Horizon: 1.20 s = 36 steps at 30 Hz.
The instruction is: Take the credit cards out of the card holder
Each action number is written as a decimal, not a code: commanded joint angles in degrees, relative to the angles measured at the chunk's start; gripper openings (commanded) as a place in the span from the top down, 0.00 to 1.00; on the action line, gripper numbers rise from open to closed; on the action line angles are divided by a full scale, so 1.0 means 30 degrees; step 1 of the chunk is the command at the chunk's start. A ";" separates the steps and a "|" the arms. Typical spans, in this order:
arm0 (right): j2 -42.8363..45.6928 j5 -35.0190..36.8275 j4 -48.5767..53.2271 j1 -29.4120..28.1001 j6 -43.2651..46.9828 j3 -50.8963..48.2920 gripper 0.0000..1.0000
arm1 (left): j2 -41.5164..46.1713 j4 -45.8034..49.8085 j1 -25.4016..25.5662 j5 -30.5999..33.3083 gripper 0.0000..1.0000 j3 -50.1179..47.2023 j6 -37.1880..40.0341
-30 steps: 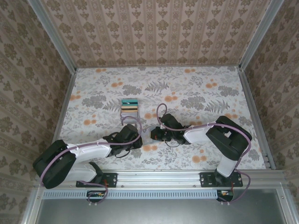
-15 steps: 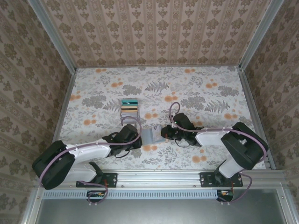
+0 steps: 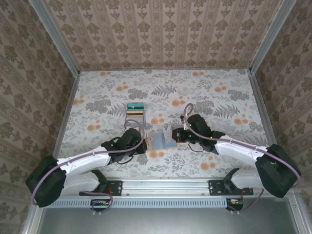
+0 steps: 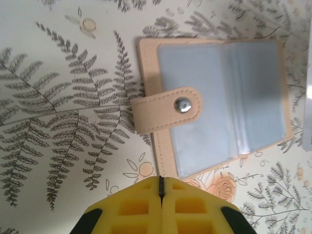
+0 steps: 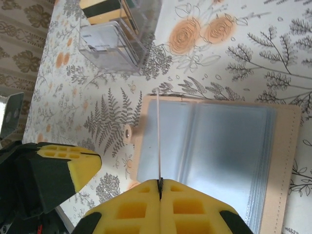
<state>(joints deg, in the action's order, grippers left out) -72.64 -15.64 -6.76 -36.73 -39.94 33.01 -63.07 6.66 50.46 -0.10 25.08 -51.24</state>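
Note:
The card holder (image 3: 157,142) lies open on the table, grey-blue clear pockets up inside a tan rim (image 4: 219,107) (image 5: 214,156), its snap strap folded across the left panel. My right gripper (image 5: 159,181) (image 3: 174,135) is shut on a thin pale credit card (image 5: 158,136), seen edge-on above the holder; it shows as a white sliver (image 3: 167,131) in the top view. My left gripper (image 4: 160,180) (image 3: 145,147) is shut with nothing in it, its tips at the holder's near left corner. Teal and yellow credit cards (image 3: 135,112) stand stacked farther back.
The stacked cards sit in a clear plastic box (image 5: 117,34) beyond the holder. Metal rails (image 3: 66,114) and patterned walls close in the flowered table (image 3: 219,97) on three sides. The two arms meet near the front middle.
The right gripper has drawn back to the right with the pale card, uncovering the open holder. The left arm has risen a little beside it.

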 commanded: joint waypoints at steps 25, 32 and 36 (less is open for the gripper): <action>-0.9000 0.1226 0.6647 -0.2154 1.6610 1.4832 1.00 | 1.6707 1.3313 -0.2251 0.4484 0.00 -0.0148 -0.0057; -1.1829 0.1581 0.8631 -0.2581 2.1266 1.8933 1.00 | 1.8002 1.4625 -0.2316 0.4758 0.00 0.0246 -0.0143; -1.3498 0.1471 1.0720 -0.2596 2.3347 2.1389 1.00 | 1.7985 1.4647 -0.2317 0.4769 0.00 0.0253 -0.0175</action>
<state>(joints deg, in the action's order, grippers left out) -110.48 -11.73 18.52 -44.62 21.85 92.64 -9.72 48.36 43.77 13.02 24.75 -51.05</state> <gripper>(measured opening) 0.059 0.999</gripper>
